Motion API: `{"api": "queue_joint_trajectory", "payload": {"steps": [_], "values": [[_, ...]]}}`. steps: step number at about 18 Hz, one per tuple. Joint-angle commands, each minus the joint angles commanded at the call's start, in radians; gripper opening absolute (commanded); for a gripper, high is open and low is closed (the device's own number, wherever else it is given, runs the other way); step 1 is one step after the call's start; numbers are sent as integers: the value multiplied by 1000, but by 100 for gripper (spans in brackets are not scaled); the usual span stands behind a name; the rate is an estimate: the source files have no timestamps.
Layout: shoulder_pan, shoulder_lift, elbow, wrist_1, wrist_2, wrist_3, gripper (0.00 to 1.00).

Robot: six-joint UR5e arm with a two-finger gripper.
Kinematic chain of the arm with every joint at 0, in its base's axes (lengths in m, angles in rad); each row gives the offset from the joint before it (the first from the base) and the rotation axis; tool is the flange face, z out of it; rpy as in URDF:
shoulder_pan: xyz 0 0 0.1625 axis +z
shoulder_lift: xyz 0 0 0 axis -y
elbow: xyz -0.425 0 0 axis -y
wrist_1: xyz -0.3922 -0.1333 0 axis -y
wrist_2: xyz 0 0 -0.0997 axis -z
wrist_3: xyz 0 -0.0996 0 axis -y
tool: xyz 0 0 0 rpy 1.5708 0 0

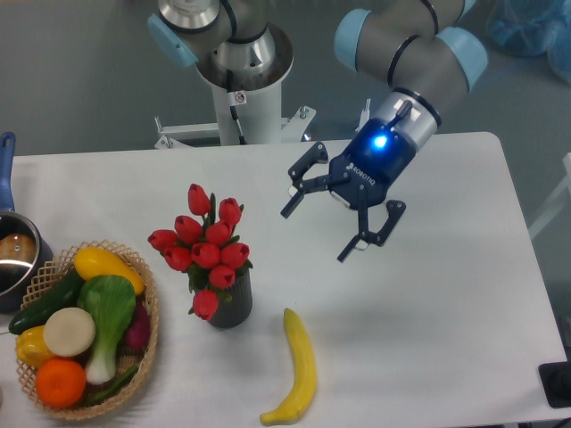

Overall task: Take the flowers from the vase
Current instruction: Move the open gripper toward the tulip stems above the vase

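The flowers (206, 251), one bunch of about nine red tulip buds with green leaves, stand in the single dark vase (231, 304) on the white tabletop (428, 303), left of the middle and on the near side. The gripper (318, 226) is in the air to the right of the bunch and a little farther back, apart from it. Its two fingers (299, 194) are spread wide; they hold nothing and touch nothing. The arm comes down from the far right and is tilted, so the fingers point to the near left. One yellow banana (297, 367) lies just right of the vase. At the left edge one wicker basket (149, 332) holds vegetables and fruit.
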Motion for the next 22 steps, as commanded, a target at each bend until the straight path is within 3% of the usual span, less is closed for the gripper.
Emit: {"api": "queue_joint_trajectory", "payload": {"steps": [7, 17, 22], "values": [[31, 3, -74, 17, 12, 21, 100], [37, 6, -244, 14, 14, 288, 100], [-6, 3, -282, 15, -90, 290, 100]]}}
